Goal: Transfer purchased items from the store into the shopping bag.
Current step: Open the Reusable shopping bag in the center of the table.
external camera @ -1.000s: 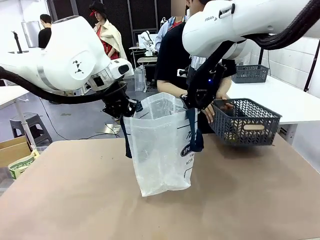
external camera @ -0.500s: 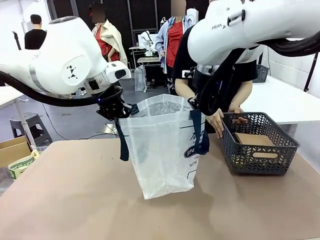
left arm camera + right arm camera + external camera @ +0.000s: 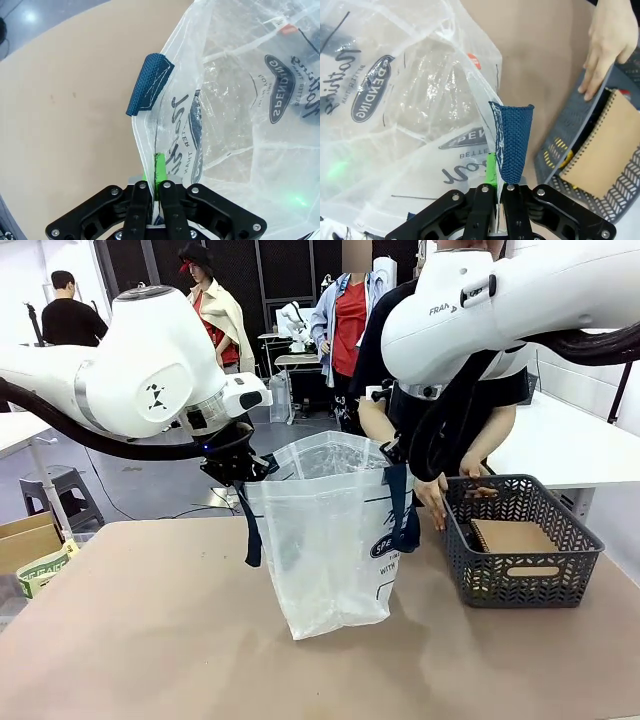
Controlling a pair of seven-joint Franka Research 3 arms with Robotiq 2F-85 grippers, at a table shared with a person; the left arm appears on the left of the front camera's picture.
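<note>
The clear shopping bag (image 3: 325,540) stands open in the middle of the table, held up by both arms. My left gripper (image 3: 243,468) is shut on the bag's left rim (image 3: 150,165) beside a navy strap handle (image 3: 147,82). My right gripper (image 3: 398,452) is shut on the bag's right rim (image 3: 496,172) by the other navy strap (image 3: 512,142). The dark grey lattice basket (image 3: 520,540) rests on the table to the right. In it lies a brown spiral-bound notebook (image 3: 512,536) (image 3: 597,145), with yellow bits (image 3: 559,152) beneath. A person's hands (image 3: 437,498) hold the basket's far rim.
The person stands behind the bag and basket at the table's far edge. Bare brown tabletop (image 3: 150,640) spreads left of and in front of the bag. A cardboard box (image 3: 28,540) sits off the table's left side.
The person has lowered the basket from the air onto the table at the right. Both grippers have kept their hold on the bag, which shifted slightly.
</note>
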